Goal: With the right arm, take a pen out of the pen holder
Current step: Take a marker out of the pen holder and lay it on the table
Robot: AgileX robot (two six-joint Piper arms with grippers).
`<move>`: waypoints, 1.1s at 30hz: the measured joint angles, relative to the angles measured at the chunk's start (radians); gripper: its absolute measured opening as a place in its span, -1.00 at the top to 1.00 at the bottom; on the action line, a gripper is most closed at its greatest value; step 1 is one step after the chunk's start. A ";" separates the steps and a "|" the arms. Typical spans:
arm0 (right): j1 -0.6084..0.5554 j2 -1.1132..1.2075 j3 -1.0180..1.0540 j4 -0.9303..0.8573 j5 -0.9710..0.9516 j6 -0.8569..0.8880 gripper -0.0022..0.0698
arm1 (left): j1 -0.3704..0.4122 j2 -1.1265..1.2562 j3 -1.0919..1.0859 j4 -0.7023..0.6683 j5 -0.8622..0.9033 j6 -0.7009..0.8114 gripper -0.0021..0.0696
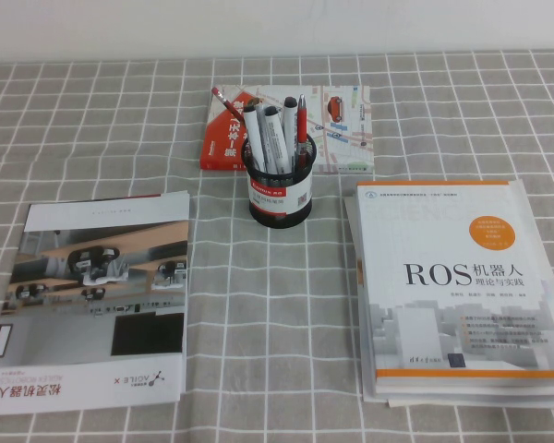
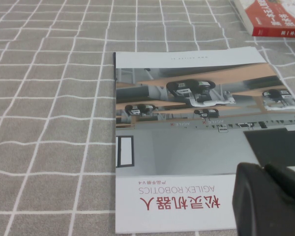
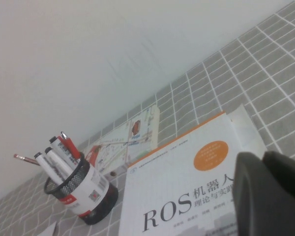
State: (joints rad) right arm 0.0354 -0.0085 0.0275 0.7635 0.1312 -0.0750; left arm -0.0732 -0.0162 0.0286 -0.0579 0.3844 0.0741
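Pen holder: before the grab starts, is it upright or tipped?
Upright: the pen holder stands on its base, pens pointing up. Left gripper hovers over the brochure, right gripper over the ROS book.

Pens (image 1: 277,134) in holder (image 1: 281,196), between booklet (image 1: 97,295), book (image 1: 462,286).

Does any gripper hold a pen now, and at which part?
Nothing is held. The right gripper, shut, hangs empty over the ROS book, apart from the pen holder and its pens. The left gripper, shut, hangs empty over the AgileX booklet.
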 joint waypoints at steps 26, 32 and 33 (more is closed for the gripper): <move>0.000 0.564 -0.424 -0.128 0.520 -0.072 0.97 | 0.000 0.000 0.000 0.000 0.000 0.000 0.95; 0.000 0.792 -0.563 -0.138 0.579 -0.161 0.97 | 0.000 0.000 0.000 0.000 0.000 0.000 0.95; 0.000 0.831 -0.590 -0.138 0.589 -0.175 0.97 | 0.000 0.000 0.000 0.000 0.000 0.000 0.95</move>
State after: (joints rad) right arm 0.0354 0.8230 -0.5624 0.6255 0.7198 -0.2495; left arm -0.0732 -0.0162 0.0286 -0.0579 0.3844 0.0741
